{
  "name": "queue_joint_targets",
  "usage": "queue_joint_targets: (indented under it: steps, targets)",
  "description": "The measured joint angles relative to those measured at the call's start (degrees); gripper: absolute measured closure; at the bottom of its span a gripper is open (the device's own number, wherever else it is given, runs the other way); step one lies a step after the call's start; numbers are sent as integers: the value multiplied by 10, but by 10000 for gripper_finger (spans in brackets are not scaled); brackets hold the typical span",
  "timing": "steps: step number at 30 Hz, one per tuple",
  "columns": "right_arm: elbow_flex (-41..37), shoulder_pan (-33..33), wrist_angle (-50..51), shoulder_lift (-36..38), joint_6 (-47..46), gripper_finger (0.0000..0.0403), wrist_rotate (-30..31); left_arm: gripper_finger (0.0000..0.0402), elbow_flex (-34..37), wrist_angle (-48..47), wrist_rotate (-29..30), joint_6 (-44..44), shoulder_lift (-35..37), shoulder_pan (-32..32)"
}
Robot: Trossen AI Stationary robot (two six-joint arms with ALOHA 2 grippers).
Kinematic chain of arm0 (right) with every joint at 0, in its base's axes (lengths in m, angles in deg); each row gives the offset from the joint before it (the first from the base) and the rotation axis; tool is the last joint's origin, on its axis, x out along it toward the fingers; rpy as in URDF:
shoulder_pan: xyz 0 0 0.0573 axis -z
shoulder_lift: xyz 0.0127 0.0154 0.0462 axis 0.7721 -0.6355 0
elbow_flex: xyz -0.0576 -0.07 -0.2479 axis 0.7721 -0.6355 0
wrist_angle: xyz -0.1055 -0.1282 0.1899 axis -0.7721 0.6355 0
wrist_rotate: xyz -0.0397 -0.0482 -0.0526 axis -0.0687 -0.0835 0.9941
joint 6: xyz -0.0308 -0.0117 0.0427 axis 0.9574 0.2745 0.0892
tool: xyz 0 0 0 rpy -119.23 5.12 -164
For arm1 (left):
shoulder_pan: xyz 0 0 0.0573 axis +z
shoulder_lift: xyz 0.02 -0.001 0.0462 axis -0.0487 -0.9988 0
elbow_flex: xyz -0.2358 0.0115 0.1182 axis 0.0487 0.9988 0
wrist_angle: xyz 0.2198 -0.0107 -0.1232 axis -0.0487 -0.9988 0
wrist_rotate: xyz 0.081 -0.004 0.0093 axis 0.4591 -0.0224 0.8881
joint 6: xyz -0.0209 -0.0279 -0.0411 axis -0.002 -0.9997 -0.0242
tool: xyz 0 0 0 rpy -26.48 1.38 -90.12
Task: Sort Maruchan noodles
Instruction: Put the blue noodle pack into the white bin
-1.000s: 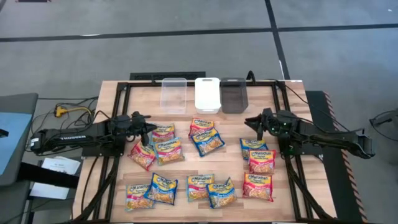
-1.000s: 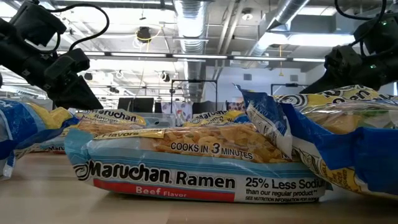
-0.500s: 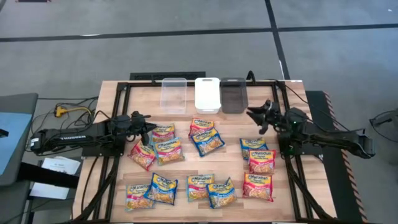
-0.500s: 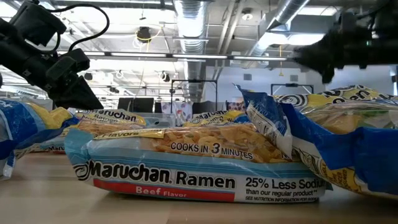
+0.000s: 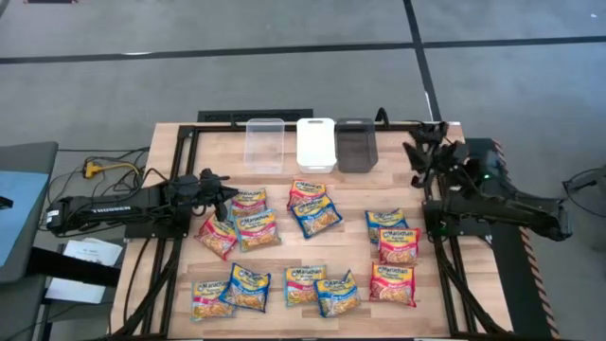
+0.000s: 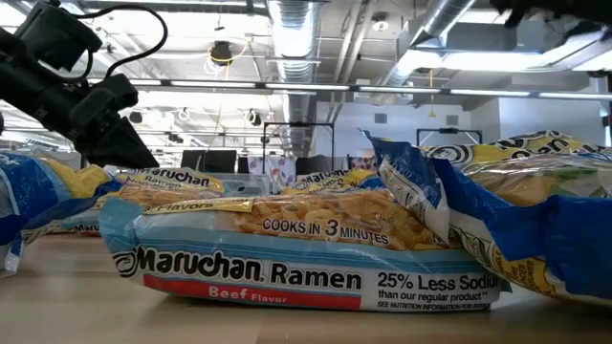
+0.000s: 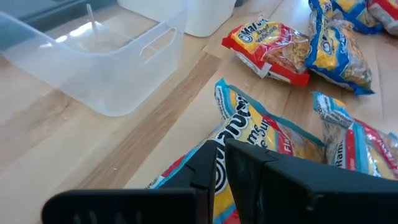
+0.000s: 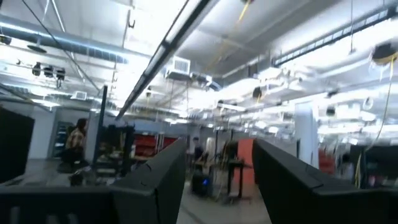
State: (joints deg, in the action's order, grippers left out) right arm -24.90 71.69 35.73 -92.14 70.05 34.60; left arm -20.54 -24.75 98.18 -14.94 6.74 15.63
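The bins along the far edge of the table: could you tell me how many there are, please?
3, in a row at the table's far edge: a clear bin on the left, a white bin in the middle, and a dark grey bin on the right. None looks hidden.

The right pincer (image 5: 423, 150) swings away from the noodle packets (image 5: 392, 226) toward the tabletop's (image 5: 398, 189) far right corner, lifting out above the low view and tilting up toward the room, its fingers (image 8: 163, 177) spreading wider apart.
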Motion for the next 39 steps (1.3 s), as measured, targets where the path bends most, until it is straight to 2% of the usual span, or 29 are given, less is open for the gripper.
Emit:
queue_joint_targets:
  steps: [7,10,16,23,29,39]
  targets:
    - [106,0,4,-95,84,195,-1,379,0,1,17,-4,0,0]
    - [149,0,35,-141,106,195,-2,379,0,1,17,-4,0,0]
    - [236,5,150,-236,107,195,5,379,0,1,18,6,0,0]
    - [317,33,264,-349,58,195,15,379,0,3,54,10,0,0]
    - [350,25,349,-423,34,195,15,379,0,4,57,5,0,0]
    - [373,-31,408,-522,23,195,12,379,1,16,58,5,0,0]
